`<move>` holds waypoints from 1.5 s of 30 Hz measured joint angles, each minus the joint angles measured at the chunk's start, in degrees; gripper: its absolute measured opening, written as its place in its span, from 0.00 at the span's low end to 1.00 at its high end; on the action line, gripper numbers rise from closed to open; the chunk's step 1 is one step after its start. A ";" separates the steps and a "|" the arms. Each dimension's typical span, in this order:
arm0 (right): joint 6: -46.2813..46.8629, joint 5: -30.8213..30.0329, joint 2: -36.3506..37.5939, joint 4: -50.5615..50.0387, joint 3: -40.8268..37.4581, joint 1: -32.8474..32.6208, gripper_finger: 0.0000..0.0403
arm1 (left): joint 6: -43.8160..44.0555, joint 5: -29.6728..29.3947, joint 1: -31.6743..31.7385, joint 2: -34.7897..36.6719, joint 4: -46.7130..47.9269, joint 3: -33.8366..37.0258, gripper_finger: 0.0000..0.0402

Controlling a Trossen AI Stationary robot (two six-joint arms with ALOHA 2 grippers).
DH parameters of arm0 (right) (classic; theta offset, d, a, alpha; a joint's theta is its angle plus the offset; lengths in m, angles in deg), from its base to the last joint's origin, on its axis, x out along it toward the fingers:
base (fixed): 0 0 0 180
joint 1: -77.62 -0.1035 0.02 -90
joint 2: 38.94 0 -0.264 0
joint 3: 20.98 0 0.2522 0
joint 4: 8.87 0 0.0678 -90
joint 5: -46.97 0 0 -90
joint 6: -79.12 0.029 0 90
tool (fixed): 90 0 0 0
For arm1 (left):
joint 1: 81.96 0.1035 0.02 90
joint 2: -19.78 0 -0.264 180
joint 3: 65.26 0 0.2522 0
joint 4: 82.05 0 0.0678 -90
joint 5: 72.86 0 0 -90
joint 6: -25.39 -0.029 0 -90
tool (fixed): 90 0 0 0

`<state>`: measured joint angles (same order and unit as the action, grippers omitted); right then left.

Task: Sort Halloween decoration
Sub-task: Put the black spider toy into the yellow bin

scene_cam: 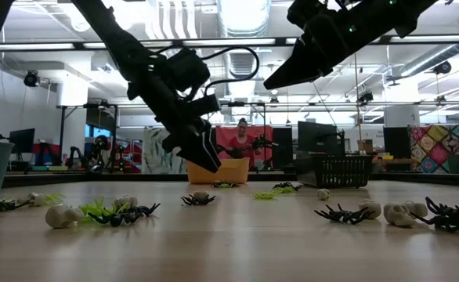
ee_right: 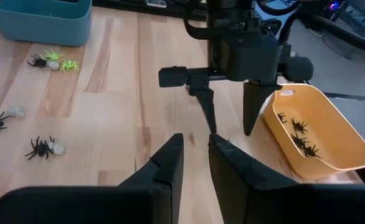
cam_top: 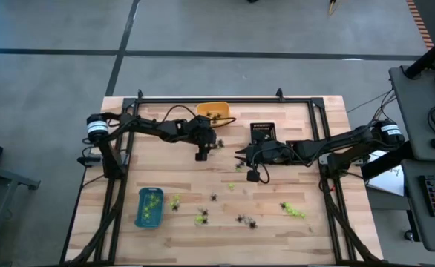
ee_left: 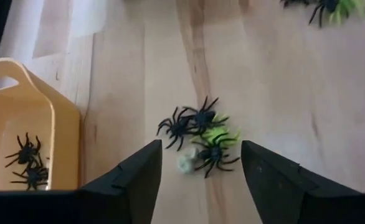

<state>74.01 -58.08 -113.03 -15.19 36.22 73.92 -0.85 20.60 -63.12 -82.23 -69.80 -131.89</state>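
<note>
The Halloween decoration lies scattered over the table's near half: black spiders [cam_top: 246,220], lime-green pieces [cam_top: 295,212] and whitish ones [scene_cam: 63,215]. One small cluster [ee_left: 198,124] of black spiders, a green piece and a whitish piece rests on the wood just ahead of my left gripper [ee_left: 201,144]. That gripper [cam_top: 201,154] hangs open, slanting down, beside the orange tray [cam_top: 214,111], which holds about four black spiders [ee_left: 27,163]. My right gripper [cam_top: 240,156] hovers above the table's middle. Its fingers [ee_right: 195,146] stand narrowly apart with nothing seen between them.
A black tray [cam_top: 262,132] stands at the far middle, just behind my right gripper. A blue tray [cam_top: 149,206] with green pieces sits near the left front. A black frame [cam_top: 225,100] rims the table. A person [scene_cam: 242,141] sits in the room beyond.
</note>
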 joint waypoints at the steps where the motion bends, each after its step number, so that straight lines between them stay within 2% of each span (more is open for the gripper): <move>1: 0.00 0.02 0.00 -0.05 0.00 0.00 0.16 | -0.68 -0.05 0.17 -0.06 0.02 -0.04 0.48; 16: -0.04 0.00 0.00 -0.05 -0.11 0.00 0.16 | -8.04 -0.07 1.33 -0.08 -0.14 -0.04 0.39; 26: -0.04 0.00 -0.02 -0.03 -0.13 0.11 0.15 | -9.43 -0.02 1.53 -2.99 -2.95 0.01 0.38; 29: -0.04 0.00 -0.02 -0.05 -0.13 0.17 0.16 | -9.48 -1.69 1.67 -3.86 -2.96 0.01 0.38; 45: -0.85 0.00 -0.07 -0.11 -0.20 0.39 0.15 | -8.83 -2.45 1.70 -4.06 -2.57 0.01 0.38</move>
<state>73.17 -58.08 -113.09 -15.30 36.02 74.31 -9.68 18.15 -61.42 -86.28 -72.37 -131.88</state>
